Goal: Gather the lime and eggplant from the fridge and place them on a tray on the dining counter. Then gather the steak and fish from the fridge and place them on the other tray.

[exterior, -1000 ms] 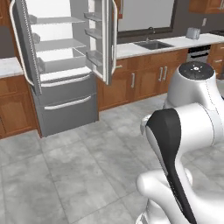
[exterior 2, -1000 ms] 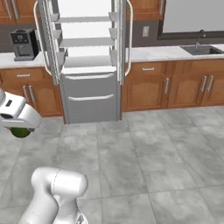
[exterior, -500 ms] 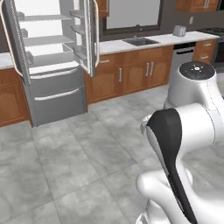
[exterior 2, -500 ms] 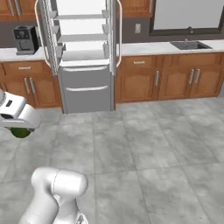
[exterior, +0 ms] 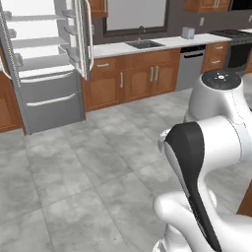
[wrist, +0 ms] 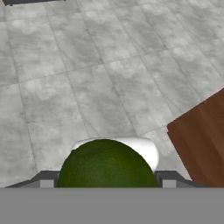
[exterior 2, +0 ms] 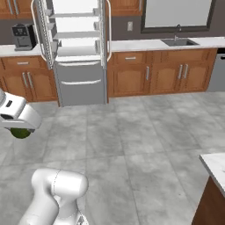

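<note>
My gripper [exterior 2: 19, 128] hangs low at the left of the right base view, shut on the lime [exterior 2: 20, 132], a small round green ball that peeks out under the white hand. In the hand view the lime [wrist: 107, 168] bulges between the two dark fingertips [wrist: 46, 179], above the grey tiled floor. The fridge [exterior: 47, 69] stands against the far wall with both upper doors swung open and bare white shelves; the same fridge [exterior 2: 78, 52] is at the upper left of the right base view. A corner of the dining counter [exterior 2: 216, 166] with its white marble top shows at the lower right.
Wall counters over wooden cabinets [exterior 2: 162, 74] run right of the fridge, with a sink [exterior: 142, 44] and a dishwasher [exterior: 189, 66]. A coffee machine [exterior 2: 23, 36] stands left of the fridge. The dining counter's wooden side [wrist: 201, 140] is close on the right. Open tiled floor [exterior 2: 132, 132] lies between.
The whole picture has shifted: the cameras have moved, so the fridge now sits further left and the dining counter's corner has come in at the right. The lime stays in my gripper.
</note>
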